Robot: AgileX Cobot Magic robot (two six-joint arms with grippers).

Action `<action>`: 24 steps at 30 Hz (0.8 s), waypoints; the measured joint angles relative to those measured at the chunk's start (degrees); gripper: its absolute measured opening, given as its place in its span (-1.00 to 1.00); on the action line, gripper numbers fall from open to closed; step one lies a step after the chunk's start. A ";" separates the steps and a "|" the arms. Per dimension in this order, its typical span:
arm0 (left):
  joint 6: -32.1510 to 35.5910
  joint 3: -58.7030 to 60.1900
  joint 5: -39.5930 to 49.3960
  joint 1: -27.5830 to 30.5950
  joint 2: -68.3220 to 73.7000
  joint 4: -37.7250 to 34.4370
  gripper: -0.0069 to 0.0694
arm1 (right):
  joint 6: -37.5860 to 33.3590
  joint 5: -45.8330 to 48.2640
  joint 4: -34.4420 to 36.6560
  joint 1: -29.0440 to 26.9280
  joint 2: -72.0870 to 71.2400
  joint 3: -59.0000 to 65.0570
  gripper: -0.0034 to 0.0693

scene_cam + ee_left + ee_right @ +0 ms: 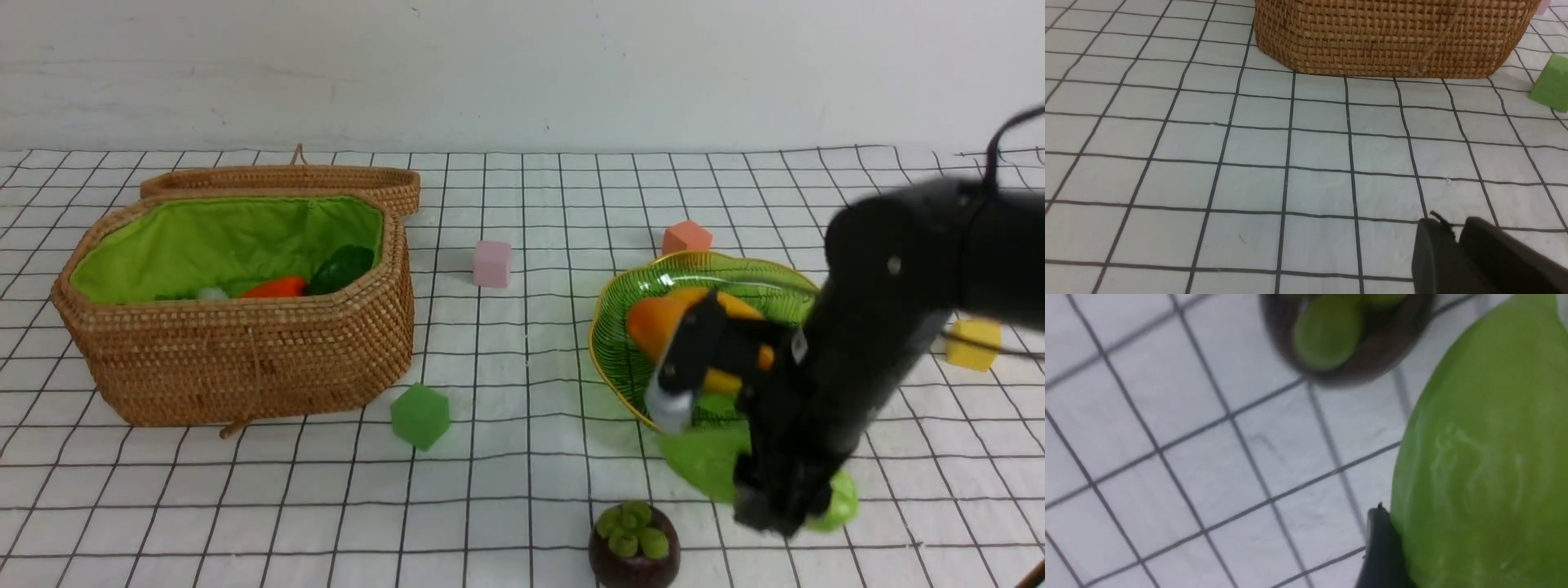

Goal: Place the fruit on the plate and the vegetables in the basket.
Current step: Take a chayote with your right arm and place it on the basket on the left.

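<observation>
The mangosteen [634, 555] sits nearest the camera, cap up, on the gridded worktop [498, 518], so this fruit is not yet on the plate. The wicker basket [326, 367] stands open on the left, with the carrot [273, 287] in its green lining beside a whitish piece, probably the radish. The green glass plate [614, 339] carries the banana [718, 380] and the mango [649, 322]. Just on the near side of that plate is the bumpy gourd [710, 469], the one vegetable seen outside the basket.

The right fingers [775, 510] stand well apart and straddle the gourd, one against its flank; whether they grip it firmly I cannot tell. Only dark tips of the left fingers [1437, 253] show, with nothing visible held; how far apart they are is unclear.

The gourd's rounded, bumpy skin could squirt out of an off-centre pinch. The upper finger is close to the plate's rim, so a sideways swing might drag the dish or tip the banana. A low carry could knock the mangosteen rolling, or catch the basket's edge.
</observation>
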 joint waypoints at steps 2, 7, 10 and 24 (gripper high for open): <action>0.00 0.00 0.00 0.00 0.00 0.00 -0.58 | -0.50 1.01 4.83 0.00 -0.61 -10.21 0.29; 0.00 0.00 0.00 0.00 0.00 0.00 -0.58 | -8.96 -3.67 23.20 0.23 1.85 -25.14 0.29; 0.00 0.00 0.00 0.00 0.00 0.00 -0.58 | -22.42 -8.84 44.93 1.86 11.19 -37.34 0.29; 0.00 0.00 0.00 0.00 0.00 0.00 -0.58 | -35.07 -33.67 69.21 11.49 48.99 -65.17 0.29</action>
